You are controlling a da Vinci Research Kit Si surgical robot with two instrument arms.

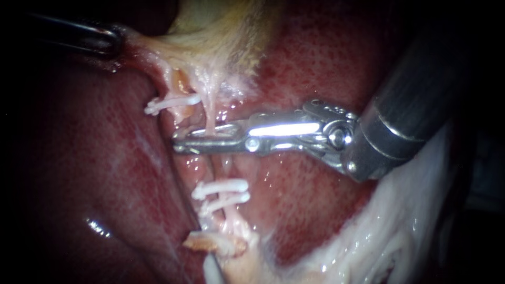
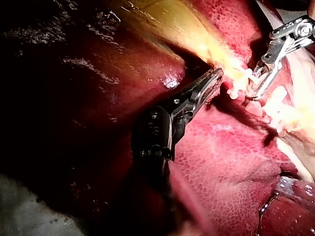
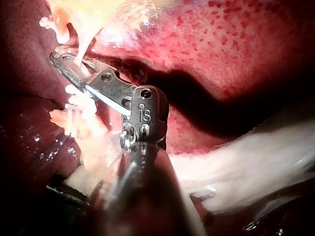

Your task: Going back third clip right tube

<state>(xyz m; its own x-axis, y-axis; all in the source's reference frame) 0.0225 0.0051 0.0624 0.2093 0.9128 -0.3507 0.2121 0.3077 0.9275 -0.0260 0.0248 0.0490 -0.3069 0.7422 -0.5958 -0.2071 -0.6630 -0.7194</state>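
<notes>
A thin pale tube runs down from the yellowish gallbladder across the liver. My right instrument reaches in from the right. Its metal jaws are closed across the tube, as the right wrist view also shows. Two white clips sit on the tube below the jaws. Another white clip sits on the tissue strand up and left of them. My left instrument is at the top left, shut on the gallbladder's pale edge.
White fatty tissue lies under the right instrument's shaft at the lower right. A ragged pale stump lies below the two clips. Dark, wet liver fills the left side.
</notes>
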